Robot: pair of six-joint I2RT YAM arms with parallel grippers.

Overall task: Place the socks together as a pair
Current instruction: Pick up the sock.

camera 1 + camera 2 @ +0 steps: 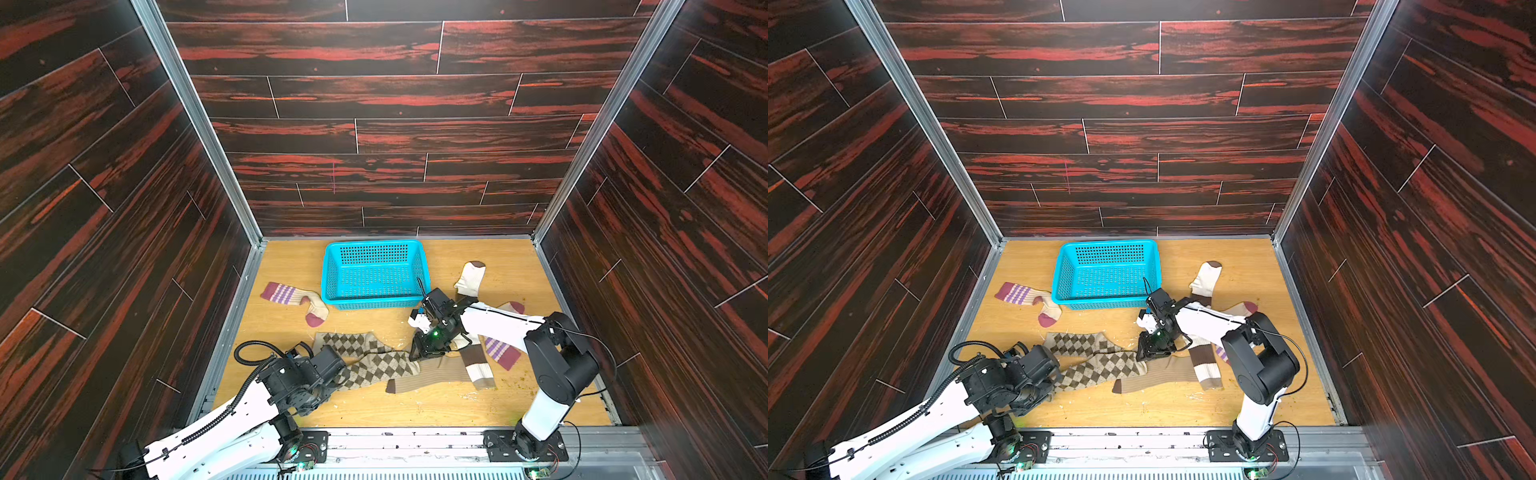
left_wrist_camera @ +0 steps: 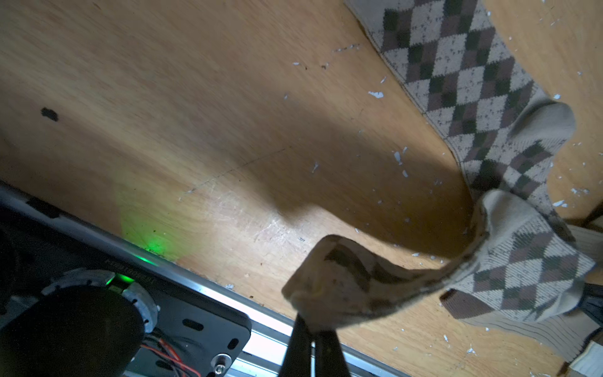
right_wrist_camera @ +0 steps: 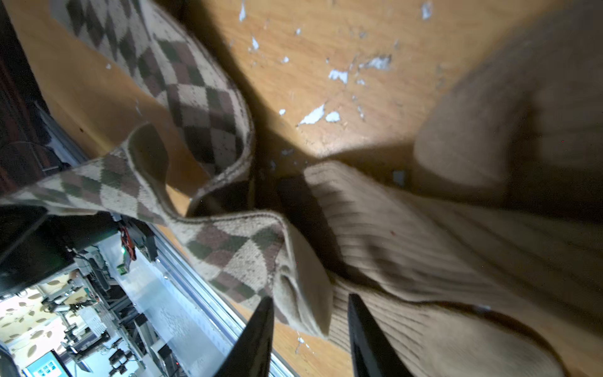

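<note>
Left jaws: clamped tight on one end of the near argyle sock (image 2: 528,261). That end is held up off the bench (image 1: 415,407) and the rest trails down onto the wood.
Right jaws: partly apart, tips pointing down. They straddle the plain tan end of that same argyle sock, right where it lies against the ribbed tan sock (image 3: 424,244). Fabric sits between the tips, but no pinch shows.
Second argyle sock (image 1: 353,343): flat on the bench just behind the held one, and the two touch near the middle.
Ribbed tan sock, position: stretched along the front middle of the bench. One end meets the argyle sock, the other runs under the brown-banded sock (image 1: 478,365).
Brown-banded sock: lies across the ribbed one and is partly covered by the right arm.
White sock with a brown toe (image 1: 471,276): at the back, to the right of the teal basket (image 1: 365,303).
Purple-striped sock (image 1: 291,297): just left of the basket, maroon toe towards the front.
Other purple-striped sock (image 1: 500,351): over on the right, half hidden beneath the right arm and well apart from its match.
Teal basket: back centre of the bench.
</note>
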